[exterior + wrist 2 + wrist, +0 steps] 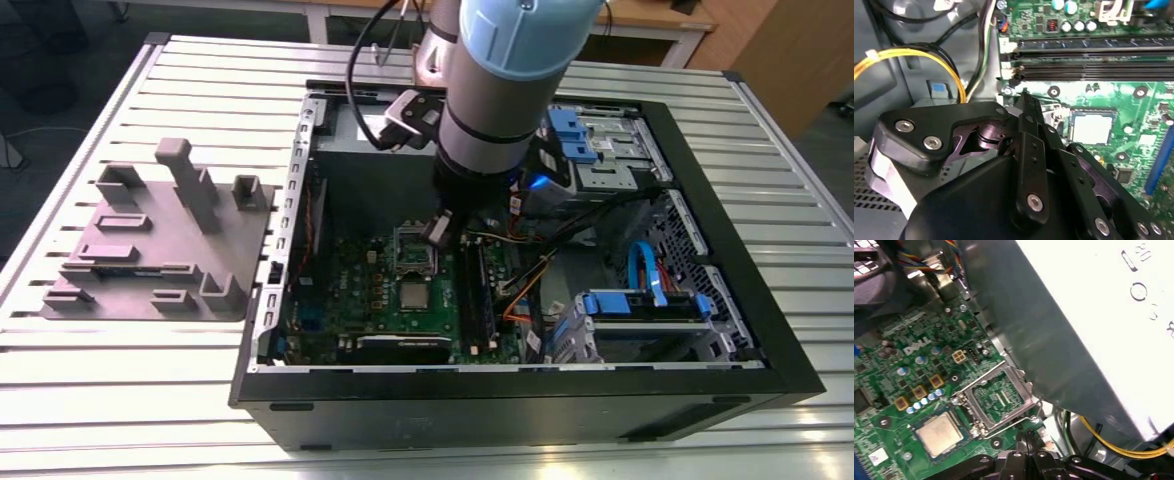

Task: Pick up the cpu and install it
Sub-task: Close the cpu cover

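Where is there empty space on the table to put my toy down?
The ribbed metal table is bare in front of the grey plastic plate, and along the strip behind the computer case. Inside the case it is crowded: the gripper hangs over the green board beside the cpu, with cables and blue drive bays close by.
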